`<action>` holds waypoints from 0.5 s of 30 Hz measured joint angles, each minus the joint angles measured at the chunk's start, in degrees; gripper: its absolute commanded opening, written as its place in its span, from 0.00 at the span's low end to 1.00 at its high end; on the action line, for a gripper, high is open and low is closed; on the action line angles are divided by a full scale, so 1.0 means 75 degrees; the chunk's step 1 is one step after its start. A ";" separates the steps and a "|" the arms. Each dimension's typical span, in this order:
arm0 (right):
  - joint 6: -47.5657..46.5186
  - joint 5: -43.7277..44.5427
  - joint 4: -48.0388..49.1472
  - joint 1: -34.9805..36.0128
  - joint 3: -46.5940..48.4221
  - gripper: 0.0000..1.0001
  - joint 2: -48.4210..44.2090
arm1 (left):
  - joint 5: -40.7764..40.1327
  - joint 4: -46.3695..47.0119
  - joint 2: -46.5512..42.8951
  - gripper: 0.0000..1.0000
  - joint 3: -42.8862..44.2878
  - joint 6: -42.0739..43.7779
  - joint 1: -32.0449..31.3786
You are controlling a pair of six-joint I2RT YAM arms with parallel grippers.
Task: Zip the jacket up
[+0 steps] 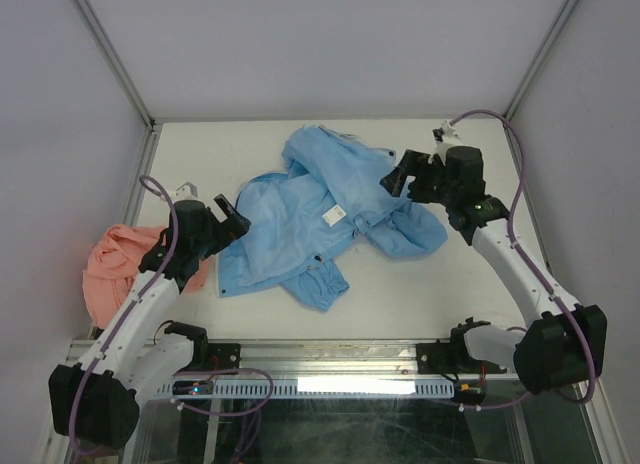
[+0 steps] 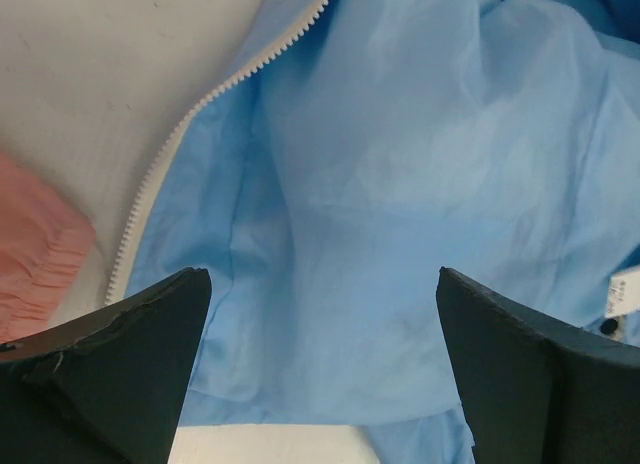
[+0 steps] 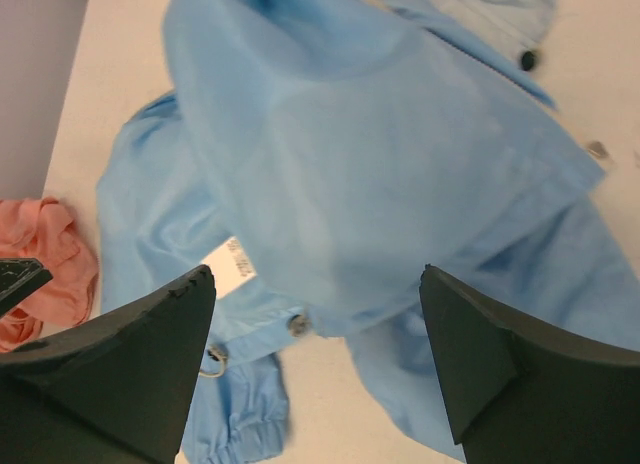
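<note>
Blue jacket (image 1: pixel 320 219) lies crumpled and spread open at the middle of the white table (image 1: pixel 430 284), paler lining up, a small white label (image 1: pixel 335 214) showing near its centre. I see my left gripper (image 1: pixel 232 214) at the jacket's 9 o'clock edge, fingers spread wide, nothing between them. Its wrist view shows one white zipper (image 2: pixel 200 114) row lying unjoined along the fabric edge. Right gripper (image 1: pixel 400 179) hangs over the 2 o'clock side, fingers also wide, gripping nothing. Pink garment (image 1: pixel 115 264) sits at 8 o'clock, on the table's left rim, near the jacket.
</note>
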 measured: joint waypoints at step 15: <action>0.0396 -0.2853 0.1757 -0.2314 -0.0149 0.99 0.3182 | 0.2282 -0.0195 0.4613 0.99 0.3503 0.2719 0.1661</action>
